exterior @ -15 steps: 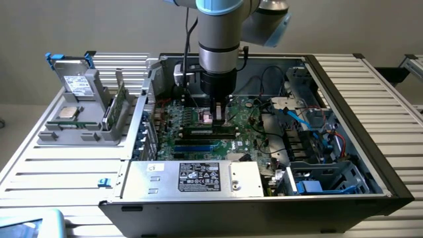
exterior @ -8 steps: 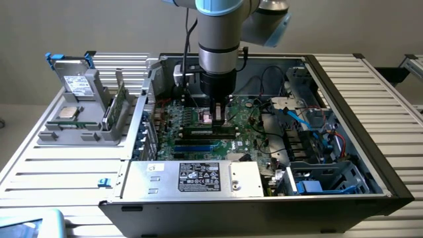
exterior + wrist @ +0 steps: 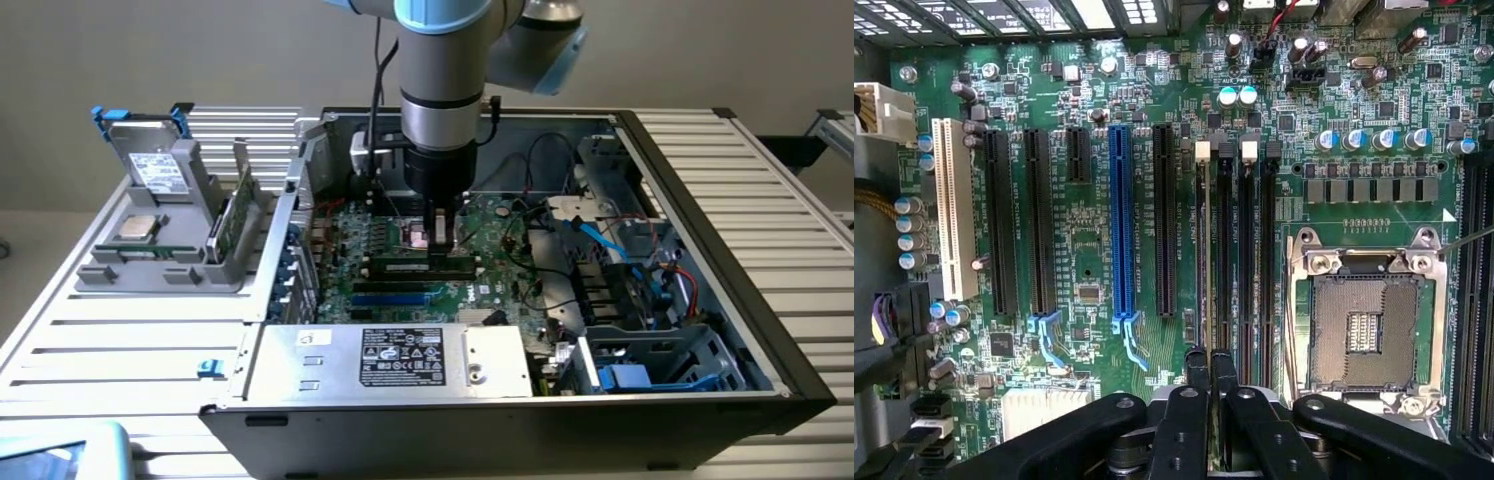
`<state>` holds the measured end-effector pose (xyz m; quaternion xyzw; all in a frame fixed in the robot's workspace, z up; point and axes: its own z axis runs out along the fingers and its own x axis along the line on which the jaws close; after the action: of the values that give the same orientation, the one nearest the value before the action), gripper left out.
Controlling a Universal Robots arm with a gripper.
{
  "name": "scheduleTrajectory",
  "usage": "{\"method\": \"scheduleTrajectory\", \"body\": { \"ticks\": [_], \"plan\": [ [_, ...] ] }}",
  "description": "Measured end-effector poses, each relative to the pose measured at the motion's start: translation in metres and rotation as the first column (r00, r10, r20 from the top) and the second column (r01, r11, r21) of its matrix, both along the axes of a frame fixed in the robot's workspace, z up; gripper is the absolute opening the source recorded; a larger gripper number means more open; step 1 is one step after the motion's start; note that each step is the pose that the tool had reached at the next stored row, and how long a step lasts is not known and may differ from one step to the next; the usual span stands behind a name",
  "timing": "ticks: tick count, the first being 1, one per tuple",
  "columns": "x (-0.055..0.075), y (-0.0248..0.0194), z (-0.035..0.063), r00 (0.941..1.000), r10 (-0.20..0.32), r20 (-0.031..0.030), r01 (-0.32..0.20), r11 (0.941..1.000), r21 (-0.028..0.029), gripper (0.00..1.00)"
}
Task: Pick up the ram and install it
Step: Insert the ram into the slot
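Reaching down into an open computer case (image 3: 707, 230), the robot arm's gripper (image 3: 435, 243) hangs low over the green motherboard (image 3: 501, 215), its jaws drawn together with only a sliver between the black fingertips (image 3: 1199, 365). Directly beneath them in the exterior view, the ram (image 3: 420, 265) stands on its long edge along the bank of black memory slots (image 3: 1239, 250). It is a dark, narrow stick running across the board, and whether the fingertips pinch its top edge or merely rest above it cannot be told. From the wrist view, the gripper (image 3: 1211, 360) sits at the end of those slots, just beside the open, empty processor socket (image 3: 1369, 325), with a blue expansion slot (image 3: 1120, 220) and a white one (image 3: 946, 200) further along the board. A grey power supply box (image 3: 387, 360) with a dark label fills the near corner of the case. Outside the case, on the exterior view's left, a grey tray (image 3: 100, 275) holds a second green stick (image 3: 240, 215) standing on edge, a square silver processor chip (image 3: 139, 226) and a grey drive (image 3: 158, 175) propped upright.
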<state>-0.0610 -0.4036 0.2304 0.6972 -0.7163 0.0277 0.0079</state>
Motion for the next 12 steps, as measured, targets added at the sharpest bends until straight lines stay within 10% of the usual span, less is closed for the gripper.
{"method": "scheduleTrajectory", "body": {
  "ticks": [8,12],
  "plan": [
    [0.0,0.0,0.0011,1.0,0.0,0.0002,0.0,1.0,0.0004,0.21],
    [0.006,0.0,0.0174,1.0,0.0,-0.0055,0.0,1.0,0.0001,0.21]
  ]
}}
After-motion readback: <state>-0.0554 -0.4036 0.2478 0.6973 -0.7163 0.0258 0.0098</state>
